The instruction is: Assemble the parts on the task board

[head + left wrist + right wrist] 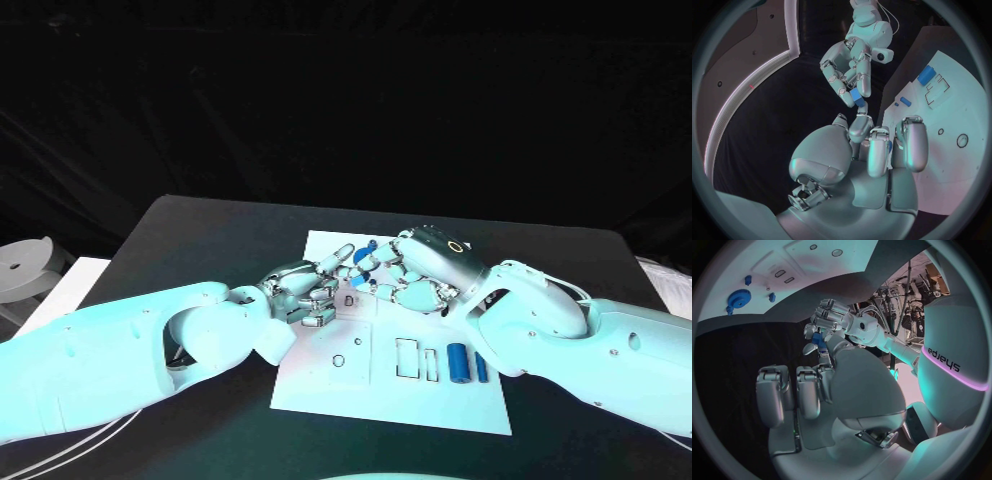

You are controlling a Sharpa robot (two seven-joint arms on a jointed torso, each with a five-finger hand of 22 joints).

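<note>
Above the far half of the task board (389,390), a small blue part (857,96) pinched between fingertips of both hands, lifted clear of the plate. From the left wrist view, held by the right hand (851,67) at its upper end, with the left hand (879,145) reaching a fingertip up to its lower end; remaining left fingers curled loosely, holding nothing else. Same blue part (819,338) visible from the right wrist view, at the meeting fingertips. Whether being passed across or fitted together, cannot tell.

On the near half of the board, a blue cylinder (457,363) lying beside outlined rectangular recesses (415,360) not yet filled. Farther off, a blue gear (737,299) and two smaller blue pieces (772,297) resting on the plate.

Judged from this: early to middle of the assembly, several seats empty, the held part not yet placed.
</note>
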